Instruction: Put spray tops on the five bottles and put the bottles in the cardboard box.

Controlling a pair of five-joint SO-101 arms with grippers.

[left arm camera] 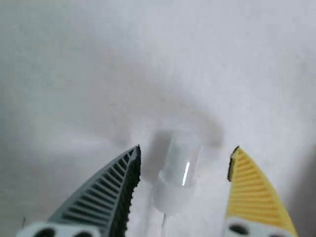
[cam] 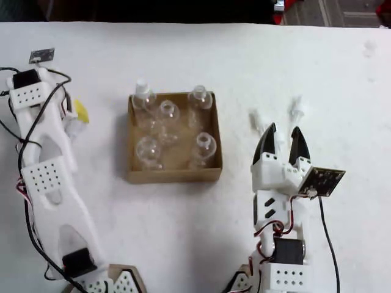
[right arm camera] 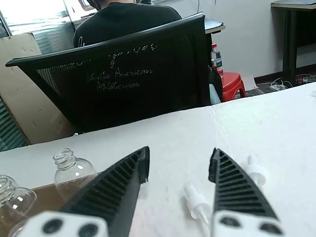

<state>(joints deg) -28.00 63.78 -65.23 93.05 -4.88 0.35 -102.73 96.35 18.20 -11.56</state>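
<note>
The cardboard box [cam: 174, 173] at the table's middle holds several clear bottles. The far-left bottle [cam: 144, 97] wears a white spray top; others such as an open-necked bottle [cam: 204, 144] have bare necks. My left gripper [left arm camera: 185, 150] is open low over the table, its grey and yellow fingers either side of a loose spray top [left arm camera: 177, 170] without touching it. It shows left of the box as the left gripper [cam: 76, 119]. My right gripper [cam: 284, 129] stands open right of the box, just short of two loose spray tops [cam: 256, 119] [cam: 297, 108].
In the right wrist view the right gripper [right arm camera: 180, 153] frames one spray top [right arm camera: 197, 200], with another [right arm camera: 256, 170] past its finger, and a bare-necked bottle [right arm camera: 71, 170] in the box. An office chair [right arm camera: 123, 74] stands beyond the table's far edge.
</note>
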